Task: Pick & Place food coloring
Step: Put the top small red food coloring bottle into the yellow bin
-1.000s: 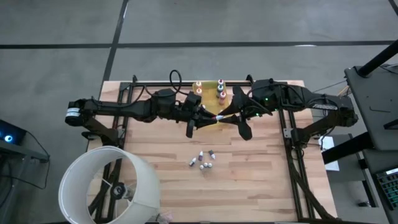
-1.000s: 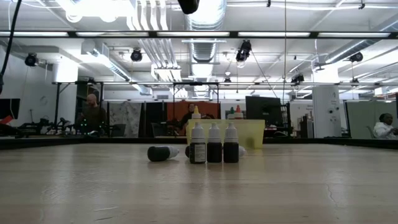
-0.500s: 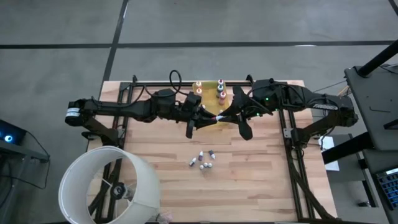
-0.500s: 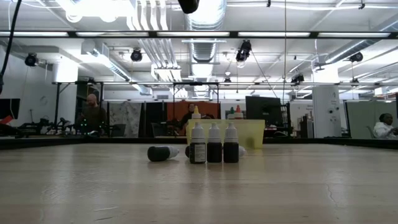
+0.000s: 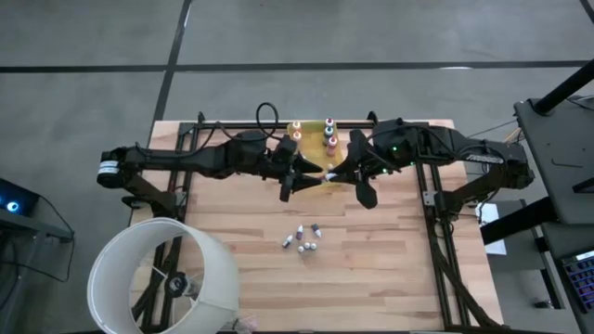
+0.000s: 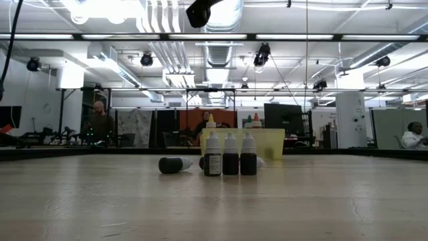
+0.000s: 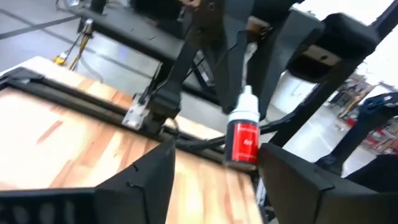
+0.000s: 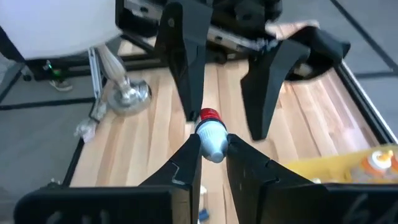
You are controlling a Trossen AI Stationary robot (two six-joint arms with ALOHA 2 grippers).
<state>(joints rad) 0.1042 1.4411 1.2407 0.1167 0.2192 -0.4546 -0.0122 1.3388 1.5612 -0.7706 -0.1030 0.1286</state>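
The right gripper [image 8: 212,163] is pinching a red-labelled bottle [image 8: 211,135] by its white cap end, holding it in the air just in front of the yellow tray [image 5: 316,134], above the table [image 5: 371,269]; the left gripper [image 7: 214,168] is facing it with its fingers [image 7: 149,177] spread wide on either side of the bottle's body, touching nothing that I can see.

The risk, as I judge it, is lying in that thin hold: the right fingers [image 8: 186,162] are gripping only the narrow tip, so the bottle may be pivoting or slipping out, dropping onto the boards near the tray; if the left fingers are brushing the label while drawing away, they could be knocking it loose. The two arms are also meeting tip to tip close to the tray's front edge, so a careless swing could be striking the bottles already standing in the tray [image 5: 329,132]. The cluster of small bottles [image 5: 303,239], well in front of the tray, is waiting untouched; some are lying on their sides and could be rolling.
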